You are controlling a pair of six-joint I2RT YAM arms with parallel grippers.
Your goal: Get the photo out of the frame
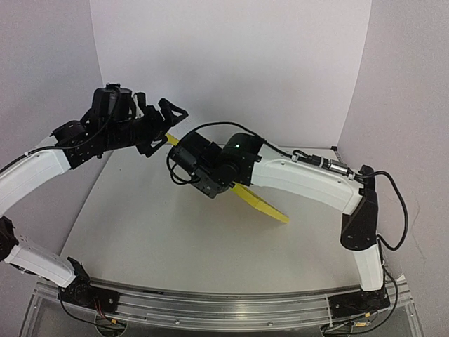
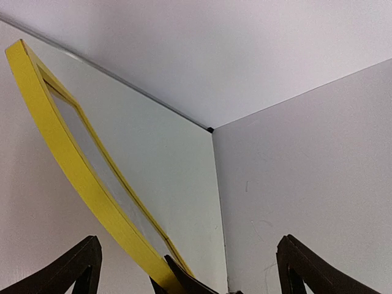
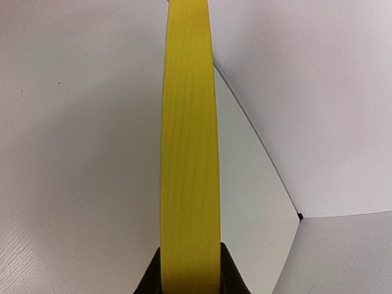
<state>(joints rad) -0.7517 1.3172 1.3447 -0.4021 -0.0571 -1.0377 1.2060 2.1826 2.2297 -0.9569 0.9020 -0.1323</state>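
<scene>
Currently holding yellow frame point(image 3: 190, 153) aloft, clamped edgewise in right gripper point(image 3: 190, 272), with left gripper point(image 2: 193, 266) spread wide alongside; next, close on photo

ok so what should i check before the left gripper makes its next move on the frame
1. Right gripper shut on the yellow frame by its edge: ok.
2. Left gripper open wide: ok.
3. Frame edge lies between the left fingers: not ok.
4. Photo reachable inside the frame: cannot tell, the view is too oblique.
5. Frame's lower corner clear of the table: cannot tell.
</scene>
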